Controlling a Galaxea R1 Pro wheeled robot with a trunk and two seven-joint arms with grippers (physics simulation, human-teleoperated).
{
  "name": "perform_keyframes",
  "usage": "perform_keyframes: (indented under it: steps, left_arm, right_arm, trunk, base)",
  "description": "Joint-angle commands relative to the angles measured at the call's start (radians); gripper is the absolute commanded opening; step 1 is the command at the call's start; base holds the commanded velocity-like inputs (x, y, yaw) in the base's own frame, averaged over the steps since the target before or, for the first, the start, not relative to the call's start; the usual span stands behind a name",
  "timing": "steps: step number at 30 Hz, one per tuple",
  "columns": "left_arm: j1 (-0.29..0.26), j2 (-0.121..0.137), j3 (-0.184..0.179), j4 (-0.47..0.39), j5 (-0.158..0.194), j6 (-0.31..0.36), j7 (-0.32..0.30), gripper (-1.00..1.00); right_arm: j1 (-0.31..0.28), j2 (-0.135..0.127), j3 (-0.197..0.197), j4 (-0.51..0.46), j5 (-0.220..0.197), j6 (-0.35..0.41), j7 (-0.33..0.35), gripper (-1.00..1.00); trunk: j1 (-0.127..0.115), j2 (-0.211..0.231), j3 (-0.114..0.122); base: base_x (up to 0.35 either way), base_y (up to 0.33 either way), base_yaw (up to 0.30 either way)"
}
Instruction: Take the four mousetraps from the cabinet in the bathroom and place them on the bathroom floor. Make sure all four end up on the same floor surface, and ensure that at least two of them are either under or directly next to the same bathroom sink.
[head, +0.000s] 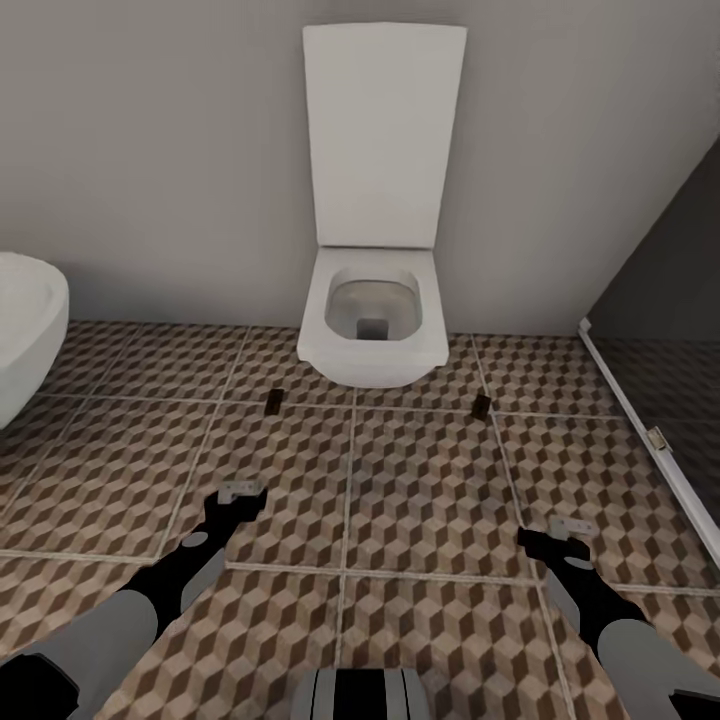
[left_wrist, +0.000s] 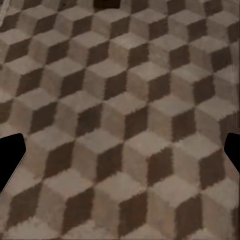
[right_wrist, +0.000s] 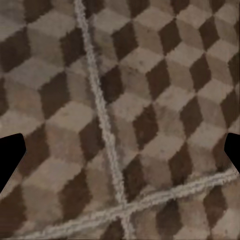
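At far left a white rounded fixture (head: 25, 330) is cut off by the frame. L gripper (head: 243, 492) is held wide, empty, over bathroom floor (head: 420, 480). Two mousetraps, one (head: 272, 401) left and one (head: 481, 405) right of toilet (head: 375, 310), lie on tile. R gripper (head: 568, 527) is wide, empty. Placing seems part done; the sink must be checked next.

Two arms with grey forearm shells, black wrists, pale grey brackets at the tips, grey-and-black striped trunk below
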Motion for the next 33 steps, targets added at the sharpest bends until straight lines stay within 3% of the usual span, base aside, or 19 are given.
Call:
perform_keyframes:
  steps: [1,33]
  left_arm:
    - [-0.001,0.001,-0.009,-0.002,0.005,-0.003,0.007,1.0]
    - [-0.001,0.0,-0.009,-0.001,0.007,-0.003,0.0,1.0]
  right_arm:
    - [0.0,0.0,-0.001,0.0,-0.004,-0.001,-0.001,1.0]
    - [0.0,0.0,-0.002,0.0,-0.004,-0.001,-0.003,1.0]
  trunk:
    - [-0.001,0.0,0.003]
    - [-0.015,0.008,0.127]
  base:
    - [0.0,0.0,0.0]
    - [0.0,0.0,0.0]
